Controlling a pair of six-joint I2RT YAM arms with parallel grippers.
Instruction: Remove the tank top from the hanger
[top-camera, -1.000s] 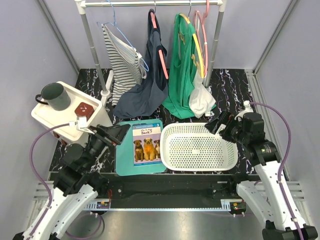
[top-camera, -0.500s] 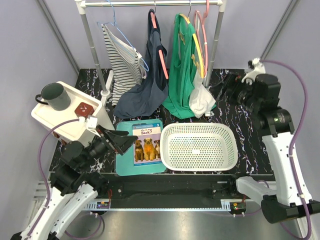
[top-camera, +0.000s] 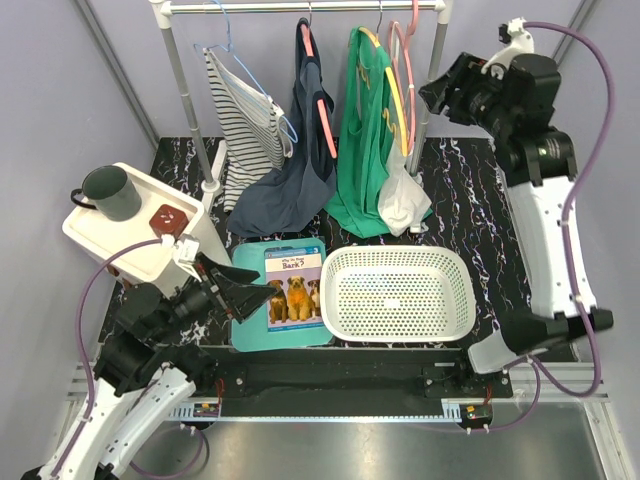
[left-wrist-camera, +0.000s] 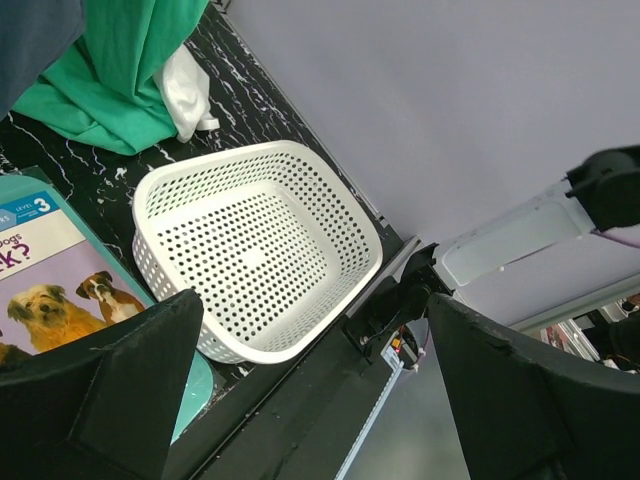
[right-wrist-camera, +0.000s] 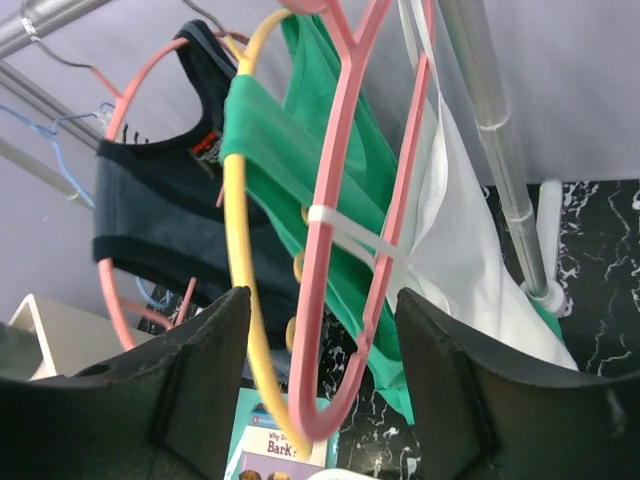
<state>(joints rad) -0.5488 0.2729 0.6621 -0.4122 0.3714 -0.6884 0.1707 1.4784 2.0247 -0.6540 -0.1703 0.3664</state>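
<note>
Several tank tops hang on the rack: a striped one (top-camera: 245, 120) on a blue hanger, a navy one (top-camera: 295, 180) on a red hanger, a green one (top-camera: 365, 150) on a yellow hanger (top-camera: 397, 100), and a white one (top-camera: 402, 200) on a pink hanger (top-camera: 405, 60). My right gripper (top-camera: 440, 95) is open, raised beside the rack's right post. In the right wrist view its gripper (right-wrist-camera: 325, 400) frames the pink hanger (right-wrist-camera: 340, 260), with the yellow hanger (right-wrist-camera: 240, 250), green top (right-wrist-camera: 300, 150) and white top (right-wrist-camera: 455, 240) behind. My left gripper (top-camera: 262, 293) is open and empty, held well above the table by the book.
A white perforated basket (top-camera: 398, 251) sits front centre and shows in the left wrist view (left-wrist-camera: 270, 352). A dog book (top-camera: 292, 285) lies on a teal mat to its left. A white side table (top-camera: 85, 235) holds a dark mug (top-camera: 110, 192) and a brown box (top-camera: 168, 220). The rack post (top-camera: 432, 70) stands by my right gripper.
My right arm has risen from beside the basket to the rack's upper right end. My left gripper has shifted slightly right and toward the front over the book.
</note>
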